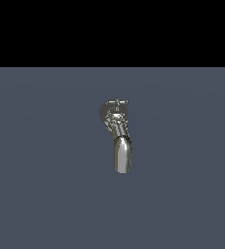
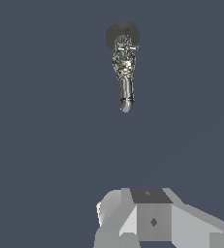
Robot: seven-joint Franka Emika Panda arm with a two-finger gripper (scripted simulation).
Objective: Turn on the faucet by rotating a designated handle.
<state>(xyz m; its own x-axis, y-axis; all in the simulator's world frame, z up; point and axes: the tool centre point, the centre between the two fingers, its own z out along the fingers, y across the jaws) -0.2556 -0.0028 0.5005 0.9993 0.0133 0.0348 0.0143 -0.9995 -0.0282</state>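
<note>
so i'm looking down at the faucet (image 1: 117, 136) sitting roughly in the middle of the grey surface (image 1: 36, 194), a little toward its far edge in the exterior view. it's lying with its round base at the far end and its spout (image 1: 123, 155) reaching out toward the near edge, which is leaving the small cross handle (image 1: 118, 102) exposed on top of the body. that placement is making sense to me: the handle is the part i'm meant to rotate, and nothing is covering it.

now i'm checking the wrist view, and the faucet (image 2: 123, 63) is showing up small and well apart from my gripper (image 2: 147, 218). only the pale housing of the hand is appearing at the frame's edge; the fingers aren't visible, so i cannot tell whether they're spread or closed. i'm judging that it's grasping nothing, since the faucet is far off and alone.

in the exterior view the arm isn't appearing at all, so i'm reading this as the approach not yet begun.

around the faucet i'm seeing nothing else, just flat grey floor on every side, so no obstacle is standing between me and the handle. the handle's arms are looking thin and blurry, so i'm expecting the contact to need care, coming in from the side to push one arm around.
</note>
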